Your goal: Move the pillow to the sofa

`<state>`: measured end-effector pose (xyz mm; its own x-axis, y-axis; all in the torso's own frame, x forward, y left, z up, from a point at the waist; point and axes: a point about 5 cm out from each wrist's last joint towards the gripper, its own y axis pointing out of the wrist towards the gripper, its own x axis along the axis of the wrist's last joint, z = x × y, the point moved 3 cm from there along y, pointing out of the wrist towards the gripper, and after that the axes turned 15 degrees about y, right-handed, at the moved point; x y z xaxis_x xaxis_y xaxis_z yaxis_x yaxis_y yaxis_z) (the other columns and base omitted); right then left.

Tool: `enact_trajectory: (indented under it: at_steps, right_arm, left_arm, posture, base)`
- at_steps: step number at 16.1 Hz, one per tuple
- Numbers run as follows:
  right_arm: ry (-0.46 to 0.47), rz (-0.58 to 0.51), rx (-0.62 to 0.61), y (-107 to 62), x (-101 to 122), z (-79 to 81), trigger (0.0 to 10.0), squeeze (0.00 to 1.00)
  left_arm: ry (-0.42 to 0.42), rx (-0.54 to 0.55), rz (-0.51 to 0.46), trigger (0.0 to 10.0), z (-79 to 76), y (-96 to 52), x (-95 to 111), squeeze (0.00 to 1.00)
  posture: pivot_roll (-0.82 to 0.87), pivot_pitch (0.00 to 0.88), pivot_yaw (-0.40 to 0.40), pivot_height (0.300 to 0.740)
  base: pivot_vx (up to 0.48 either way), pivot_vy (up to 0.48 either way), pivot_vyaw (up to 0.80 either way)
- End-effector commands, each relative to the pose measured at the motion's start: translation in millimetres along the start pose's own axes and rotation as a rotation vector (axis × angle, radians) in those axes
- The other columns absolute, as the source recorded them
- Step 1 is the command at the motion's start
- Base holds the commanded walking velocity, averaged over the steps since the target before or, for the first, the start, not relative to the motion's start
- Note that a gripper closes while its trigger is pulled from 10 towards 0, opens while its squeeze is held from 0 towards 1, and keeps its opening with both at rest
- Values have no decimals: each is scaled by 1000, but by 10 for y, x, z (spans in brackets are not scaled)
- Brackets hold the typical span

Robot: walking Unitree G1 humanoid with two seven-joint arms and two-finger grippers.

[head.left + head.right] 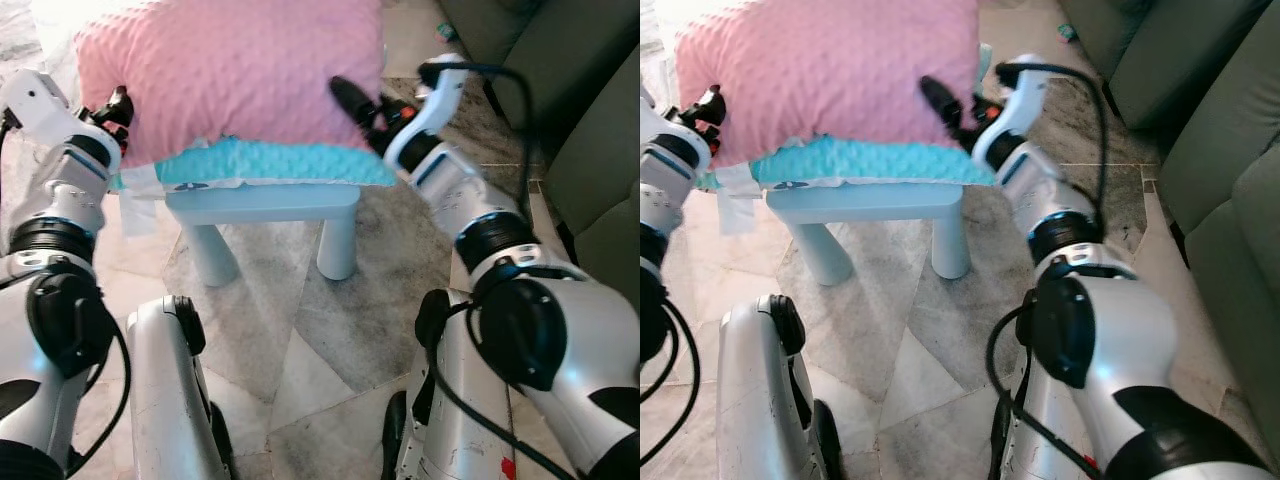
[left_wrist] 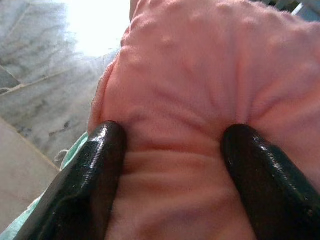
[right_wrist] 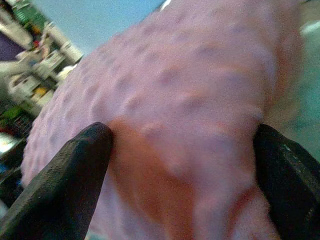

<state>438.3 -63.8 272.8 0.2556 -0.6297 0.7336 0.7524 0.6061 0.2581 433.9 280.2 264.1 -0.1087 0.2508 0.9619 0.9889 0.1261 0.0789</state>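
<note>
Stool: I see a small pale blue plastic stool (image 1: 262, 203) straight ahead, two round legs visible, standing on the floor.
Turquoise cushion: a dotted turquoise cushion (image 1: 270, 162) lies flat on the stool's top, overhanging its edges.
Label: a white tag (image 1: 138, 205) hangs from the cushion's left end.
Floor: I make out grey-veined marble tiles (image 1: 300, 330) all around.

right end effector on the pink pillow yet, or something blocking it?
Looks like yes. The right end effector already presses its fingers into the pink dimpled fabric pillow, which lies on a teal cushion; nothing sits between them.
</note>
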Motion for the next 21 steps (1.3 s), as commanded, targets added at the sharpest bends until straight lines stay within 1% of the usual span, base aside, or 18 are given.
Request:
enact_trajectory:
  at_steps: [1,2,3,4,5,6,7,10,13,21]
  right_arm:
    - [5,67,24,53,-139,68,10000,0]
    - [-25,108,19,55,-239,59,10000,0]
    - [-58,144,15,45,-316,42,10000,0]
    - [-84,159,23,38,-348,39,3255,0]
    - [-114,164,15,33,-374,26,0,0]
    - [-134,161,5,30,-389,13,0,0]
    - [-134,166,15,19,-420,8,0,0]
    - [-156,199,10,-42,-494,-66,0,0]
    - [-151,201,17,-31,-519,-48,0,0]
    - [-157,190,16,-37,-506,-54,0,0]
  left_arm:
    - [-30,-44,57,10000,-58,3,-81,0]
    - [-54,-106,122,10000,-121,-11,-179,0]
    - [-59,-163,169,10000,-185,-26,-253,0]
    - [-69,-190,176,10000,-216,-31,-265,0]
    - [-77,-211,182,0,-243,-34,-273,0]
    - [-69,-224,189,0,-258,-38,-286,0]
    - [-52,-225,200,0,-245,-49,-332,0]
    - [-47,-223,193,0,-206,-61,-343,0]
    - [-49,-223,162,0,-201,-55,-308,0]
    - [-58,-221,141,0,-183,-56,-292,0]
  posture:
    - [22,352,-20,351]
    - [27,354,-21,351]
    - [30,356,-21,351]
    - [28,358,-22,351]
    - [27,359,-22,351]
    - [28,361,-23,351]
    - [27,362,-24,351]
    - [23,364,-24,351]
    - [27,366,-27,351]
    - [25,374,-29,351]
  base:
    - [0,0,0]
    - [0,0,0]
    - [0,0,0]
    - [0,0,0]
    - [0,0,0]
    - [0,0,0]
    - [0,0,0]
    - [0,0,0]
    - [0,0,0]
    - [0,0,0]
